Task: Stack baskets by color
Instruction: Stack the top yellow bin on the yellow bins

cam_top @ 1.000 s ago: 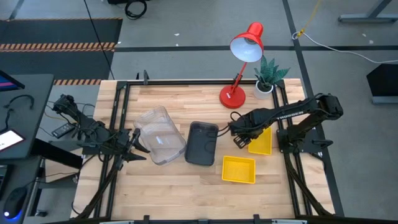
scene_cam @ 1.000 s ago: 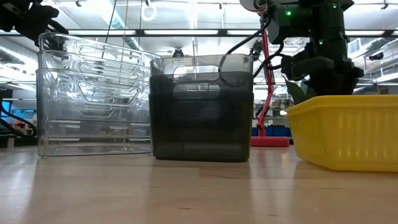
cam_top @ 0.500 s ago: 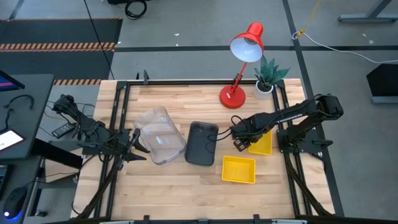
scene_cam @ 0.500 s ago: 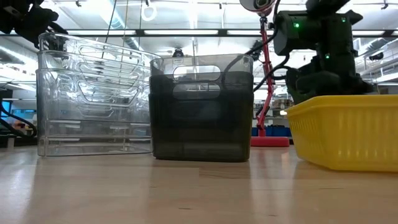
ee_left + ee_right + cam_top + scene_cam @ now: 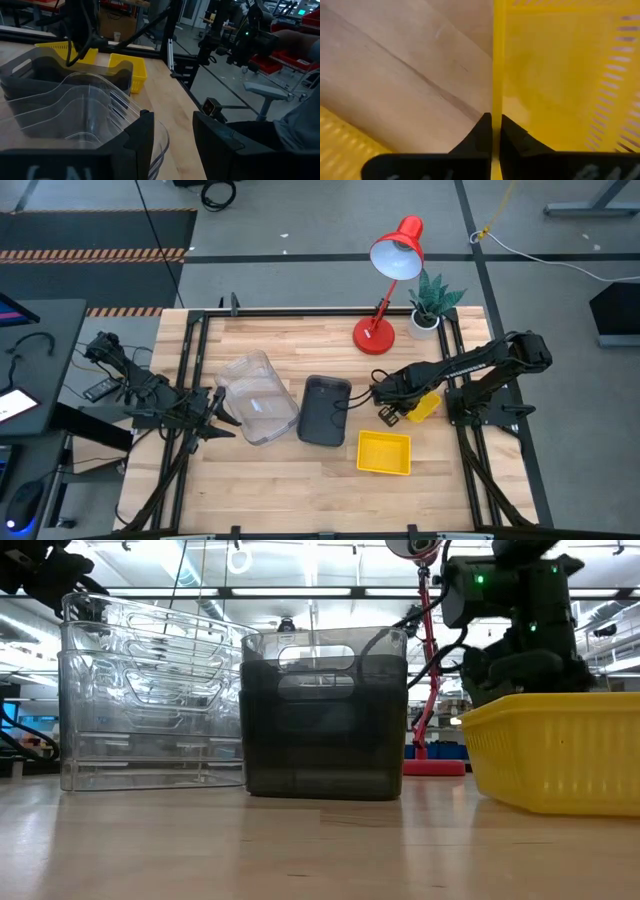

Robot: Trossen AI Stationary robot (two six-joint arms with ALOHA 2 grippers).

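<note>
Two yellow baskets lie at the table's right. One (image 5: pixel 428 406) is partly under my right arm, the other (image 5: pixel 384 452) is nearer the front edge. My right gripper (image 5: pixel 392 412) points down, shut on the left wall of the farther yellow basket. Stacked dark grey baskets (image 5: pixel 325 410) stand on their bases at the middle, and stacked clear baskets (image 5: pixel 258 410) stand left of them. My left gripper (image 5: pixel 172 142) waits open beside the clear stack (image 5: pixel 85 115), with nothing between its fingers. My right gripper pinches the yellow basket's thin side wall (image 5: pixel 496 100) at its top rim, one finger (image 5: pixel 512 135) inside the basket and one outside over the table. The fingers come from above, pointing down. Only their tips show at the rim.
A red desk lamp (image 5: pixel 395 280) and a small potted plant (image 5: pixel 432 305) stand at the far right of the table. Black frame rails (image 5: pixel 190 380) run along both table sides. Bare wood (image 5: pixel 280 480) lies along the near edge.
My right gripper has come down a little onto the farther yellow basket's left wall and shut on it. The basket's outline under the arm has turned slightly.
</note>
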